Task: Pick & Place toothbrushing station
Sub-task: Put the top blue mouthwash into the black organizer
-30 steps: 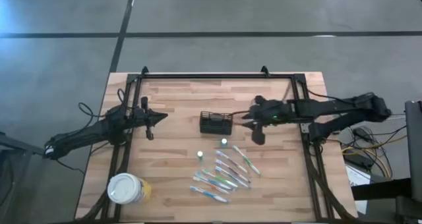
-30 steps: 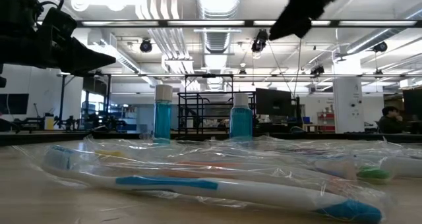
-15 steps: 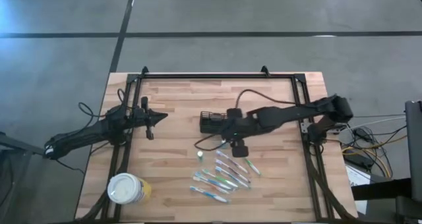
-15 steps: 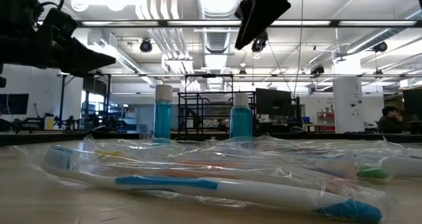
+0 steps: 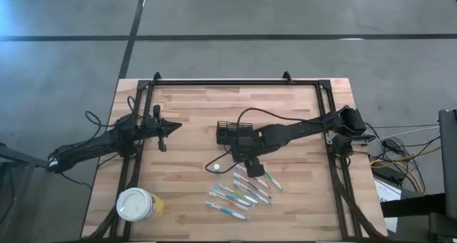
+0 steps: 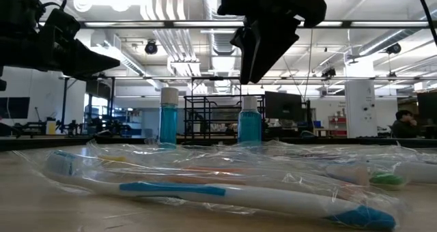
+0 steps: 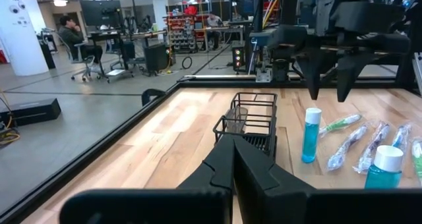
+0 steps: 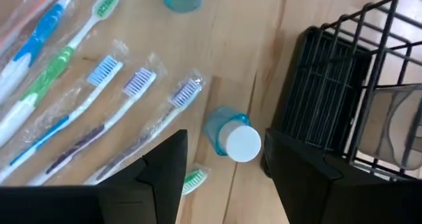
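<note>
surface [image 5: 193, 114]: I see pale wood planks, matt
caddy [image 5: 232, 133]: black metal wire
brush wrappers [image 6: 225, 170]: clear glossy plastic

Between the spread right gripper [image 8: 224, 168] jaws stands a blue bottle [image 8: 231, 137], flanked by the wire basket [image 8: 343, 99] and wrapped toothbrushes [image 8: 99, 112].

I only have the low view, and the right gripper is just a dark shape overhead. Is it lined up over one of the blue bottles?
Observer: Yes. In the right wrist view the right gripper is open, with the white-capped blue bottle centred below its two fingers.
Operator: How near is that bottle to the basket?
Observer: It stands right beside the black wire basket, between it and the wrapped toothbrushes. I can't tell if they touch.
Operator: And the left arm?
Observer: The left gripper is shut and hangs over the left part of the table, away from the bottles.
</note>
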You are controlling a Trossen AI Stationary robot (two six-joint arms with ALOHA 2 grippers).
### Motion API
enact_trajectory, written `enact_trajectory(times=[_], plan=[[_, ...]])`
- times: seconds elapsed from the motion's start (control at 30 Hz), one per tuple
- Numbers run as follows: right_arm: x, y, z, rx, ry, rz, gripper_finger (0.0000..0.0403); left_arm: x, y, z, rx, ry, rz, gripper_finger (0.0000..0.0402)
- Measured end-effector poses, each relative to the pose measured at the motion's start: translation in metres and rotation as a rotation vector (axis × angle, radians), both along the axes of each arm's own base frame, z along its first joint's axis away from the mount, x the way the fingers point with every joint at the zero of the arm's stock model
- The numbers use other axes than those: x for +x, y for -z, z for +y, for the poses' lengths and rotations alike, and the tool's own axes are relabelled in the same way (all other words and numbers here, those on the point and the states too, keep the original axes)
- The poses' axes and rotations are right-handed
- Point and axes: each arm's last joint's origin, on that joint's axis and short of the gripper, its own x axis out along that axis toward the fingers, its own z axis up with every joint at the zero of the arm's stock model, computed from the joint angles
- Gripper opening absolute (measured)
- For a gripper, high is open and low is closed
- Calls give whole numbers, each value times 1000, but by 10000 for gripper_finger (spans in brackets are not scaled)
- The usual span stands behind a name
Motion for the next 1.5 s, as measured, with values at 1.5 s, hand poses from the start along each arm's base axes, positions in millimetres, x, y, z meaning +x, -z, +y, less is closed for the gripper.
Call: enact_trajectory(times=[1.5], plan=[[4, 31, -6, 25, 270, -5, 160, 0, 0, 0, -4, -1, 2, 5]])
